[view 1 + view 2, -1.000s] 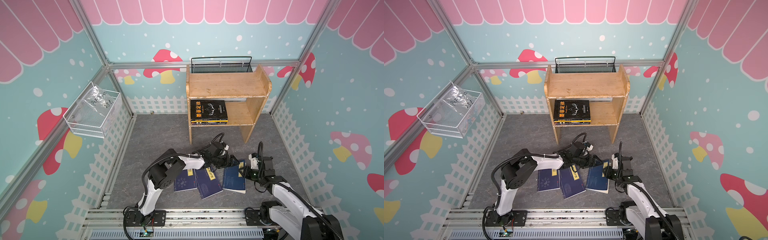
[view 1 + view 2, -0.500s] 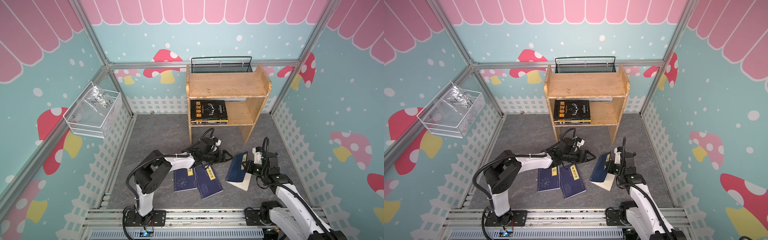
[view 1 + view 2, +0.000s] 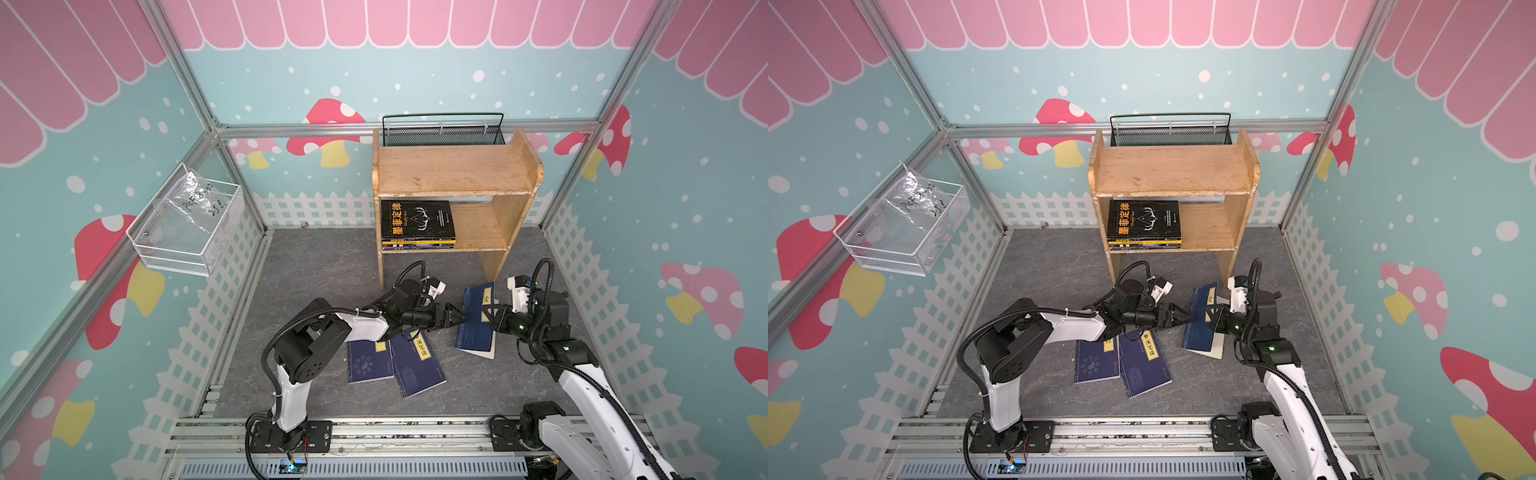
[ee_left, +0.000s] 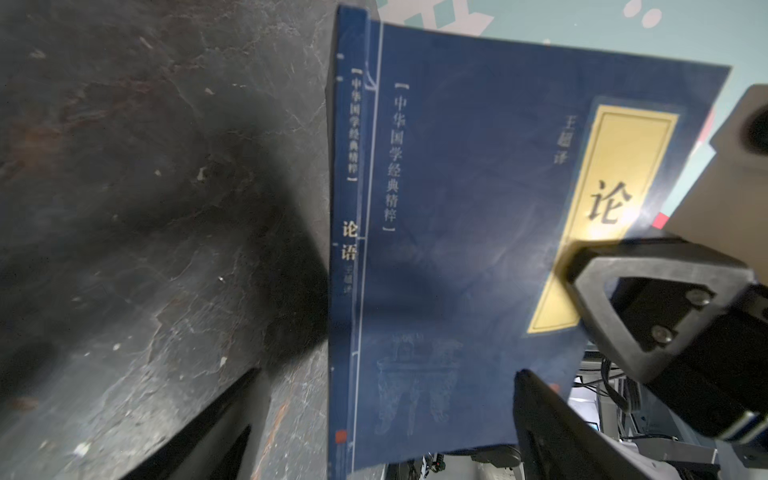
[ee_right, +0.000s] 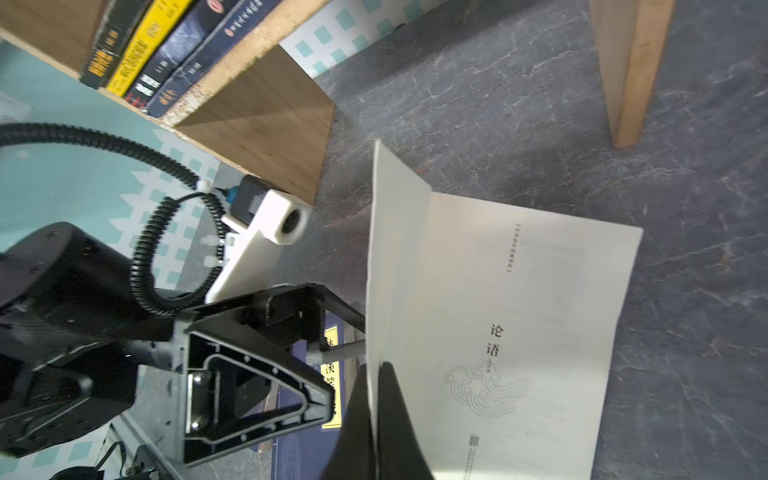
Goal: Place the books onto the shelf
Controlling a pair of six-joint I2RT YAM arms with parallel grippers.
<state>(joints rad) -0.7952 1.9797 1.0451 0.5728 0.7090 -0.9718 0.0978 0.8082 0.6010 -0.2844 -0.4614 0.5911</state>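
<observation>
Vs a sec ago, when all three navy books lay flat on the grey surface (image 3: 324, 270), the rightmost navy book (image 3: 471, 338) now has its front cover swung up. The right gripper (image 3: 490, 318) has closed on the cover's free edge, by the yellow title label, and raised it. In the right wrist view its fingers (image 5: 395, 419) are clenched on the cover (image 5: 395, 249) only. The white title page (image 5: 519, 332) and the rest of the pages hang below it, so the book has opened while coming up. The left gripper (image 3: 462, 319) sat over the top edge of the books a sec ago, backed off, and is now higher up on the spine side. Its fingers (image 4: 552, 432) are spread wide w/ nothing between them, tips just beside the raised cover; can't tell if they touch it. The middle navy book (image 3: 417, 368) and left navy book (image 3: 370, 361) haven't moved, overlapping flat near the left arm. The shelf (image 3: 453, 170) carries the same stack (image 3: 415, 222) on its lower tier, black cover on top, four spines showing in the right wrist view. So the pick has begun but prob. isn't secure: a cover-only hold could flop or tear if lifted further. The left gripper looks placed to pinch the spine or page block next. Three books are still off the shelf.
</observation>
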